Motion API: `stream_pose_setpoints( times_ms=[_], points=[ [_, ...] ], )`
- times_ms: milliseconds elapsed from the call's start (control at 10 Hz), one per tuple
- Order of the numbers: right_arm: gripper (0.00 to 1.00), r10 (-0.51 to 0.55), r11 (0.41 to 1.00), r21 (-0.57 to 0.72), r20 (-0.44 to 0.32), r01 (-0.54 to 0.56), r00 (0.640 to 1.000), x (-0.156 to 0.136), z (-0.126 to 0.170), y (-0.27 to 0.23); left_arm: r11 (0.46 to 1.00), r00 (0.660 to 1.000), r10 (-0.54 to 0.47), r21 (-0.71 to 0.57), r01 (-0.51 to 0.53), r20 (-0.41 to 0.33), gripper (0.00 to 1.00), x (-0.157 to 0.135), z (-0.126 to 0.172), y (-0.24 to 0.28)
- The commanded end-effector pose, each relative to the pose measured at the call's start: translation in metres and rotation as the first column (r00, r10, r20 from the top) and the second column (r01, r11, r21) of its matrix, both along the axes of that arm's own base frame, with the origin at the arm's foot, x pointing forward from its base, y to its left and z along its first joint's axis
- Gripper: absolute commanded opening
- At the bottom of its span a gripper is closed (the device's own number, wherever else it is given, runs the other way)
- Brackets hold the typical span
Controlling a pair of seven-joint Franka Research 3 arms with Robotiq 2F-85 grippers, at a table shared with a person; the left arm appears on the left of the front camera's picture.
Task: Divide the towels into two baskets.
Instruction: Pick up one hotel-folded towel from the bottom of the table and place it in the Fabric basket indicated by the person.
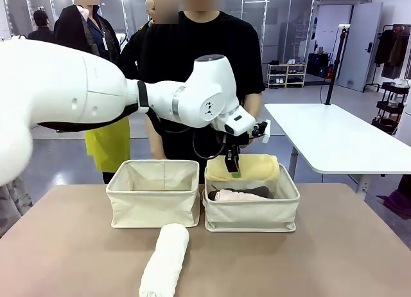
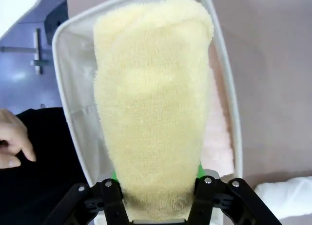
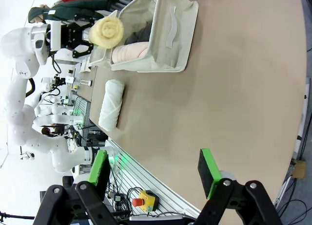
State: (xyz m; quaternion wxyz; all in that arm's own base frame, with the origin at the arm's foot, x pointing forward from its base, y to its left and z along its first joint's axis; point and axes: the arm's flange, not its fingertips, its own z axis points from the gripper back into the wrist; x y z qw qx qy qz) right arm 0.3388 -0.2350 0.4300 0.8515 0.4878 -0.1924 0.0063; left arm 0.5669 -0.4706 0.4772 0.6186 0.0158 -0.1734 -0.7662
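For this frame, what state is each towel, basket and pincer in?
Yellow towel: rolled, clamped near its middle in left pincer, over right basket.
Pink towel: rolled, inside right basket.
Dark grey towel: inside right basket, beside pink.
White towel: rolled, lying on table.
Left basket: upright, open-topped.
Right pincer: open, holding nothing.

Pale yellow towel (image 2: 153, 98) (cream basket (image 1: 154, 210))

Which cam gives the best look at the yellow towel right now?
Left wrist view: the yellow towel is close up, full length, clamped in the left end effector over a basket. Front view: end effector partly covers it. Right wrist view: small, far off, end-on.
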Motion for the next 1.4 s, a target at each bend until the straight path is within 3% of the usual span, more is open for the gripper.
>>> stream_pose_setpoints(
  times_ms=[0,300,500,600,700,1200,1300],
  points=[
    [0.92,-0.011,1.000,0.014,-0.019,0.012,1.000,-0.004,0.004,0.002,0.998,0.999,0.045,0.046,-0.045,-0.010,0.57,0.024,-0.004,-0.020],
    [0.92,-0.011,1.000,0.014,-0.019,0.012,1.000,-0.004,0.004,0.002,0.995,0.997,0.075,0.065,-0.075,0.016,0.57,0.046,-0.024,-0.040],
    [0.92,-0.011,1.000,0.014,-0.019,0.012,1.000,-0.004,0.004,0.002,0.993,0.995,0.098,0.066,-0.098,-0.006,0.57,0.053,-0.035,-0.044],
    [0.92,-0.011,1.000,0.014,-0.019,0.012,1.000,-0.004,0.004,0.002,0.991,0.994,0.111,0.073,-0.110,-0.004,0.85,0.054,-0.037,-0.042],
    [0.92,-0.011,1.000,0.014,-0.019,0.012,1.000,-0.004,0.004,0.002,0.992,0.995,0.102,0.079,-0.101,-0.001,1.00,0.053,-0.037,-0.040],
    [0.92,-0.011,1.000,0.014,-0.019,0.012,1.000,-0.004,0.004,0.002,0.988,0.993,0.121,0.099,-0.122,0.012,1.00,0.035,-0.021,-0.034],
    [0.92,-0.011,1.000,0.014,-0.019,0.012,1.000,-0.004,0.004,0.002,0.995,0.997,0.083,0.053,-0.083,0.010,1.00,0.041,-0.034,-0.034]
  ],
)
